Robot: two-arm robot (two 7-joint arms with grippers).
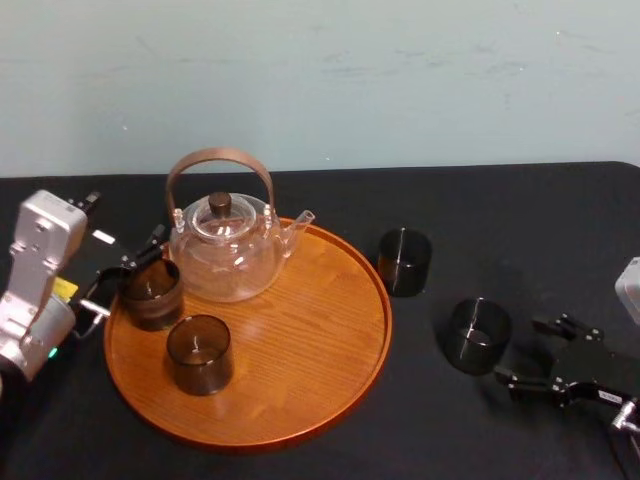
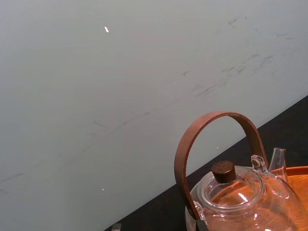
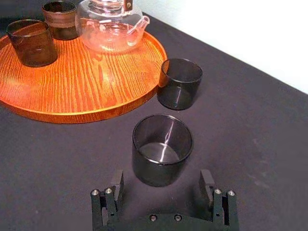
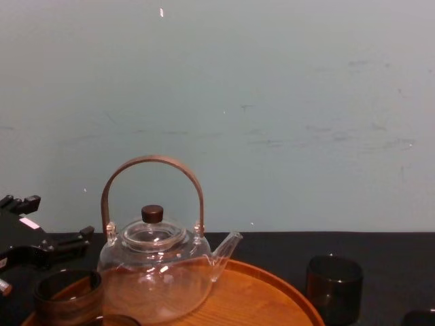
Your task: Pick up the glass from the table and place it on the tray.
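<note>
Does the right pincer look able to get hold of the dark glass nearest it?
Probably yes: the right pincer is open and faces the glass, with nothing between them.

The round orange-brown wooden tray (image 1: 320, 345) is showing smooth grain; the dark cylindrical glass (image 3: 160, 169) is gleaming glossy.

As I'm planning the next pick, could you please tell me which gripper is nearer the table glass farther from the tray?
Right. The right gripper sits open beside that glass; the left gripper is away across the tray.
</note>
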